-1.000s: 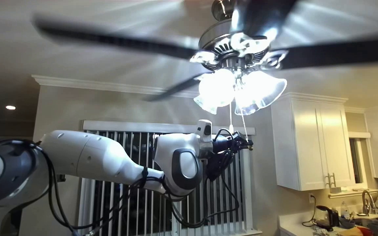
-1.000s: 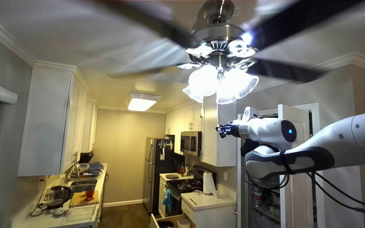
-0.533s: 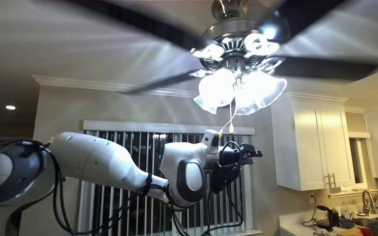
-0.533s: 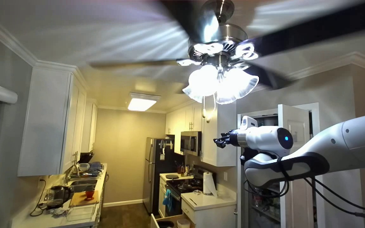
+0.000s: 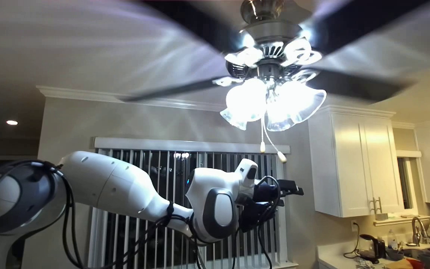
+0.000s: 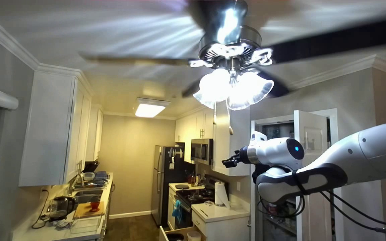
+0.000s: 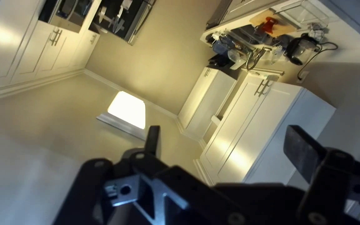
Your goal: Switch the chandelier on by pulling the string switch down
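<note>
And the claw [image 7: 227, 144] gapes wide, holding nothing! Above it, the lower-hanging pull chain [image 6: 228, 113] looks light, limp, likely slippery: pinch its pale end knob [image 5: 282, 157].

Window blinds [image 5: 174, 239]: faced in an exterior view.
Refrigerator [image 6: 161, 177]: faced, distant, in an exterior view.
Chandelier [image 5: 267, 71], arm [image 5: 125, 183]: shared, in both exterior views.
Gripper [image 7: 223, 139]: near; wrist view tilted, facing cabinets [image 7: 248, 125].

At the lower left of the frame in an exterior view, a white counter [image 6: 42, 236] carries a black-handled kettle [image 6: 57, 208], a wooden board [image 6: 83, 211] to its right, and, below these, a clear rectangular container [image 6: 86, 226] beside crumpled material [image 6: 62, 224].
</note>
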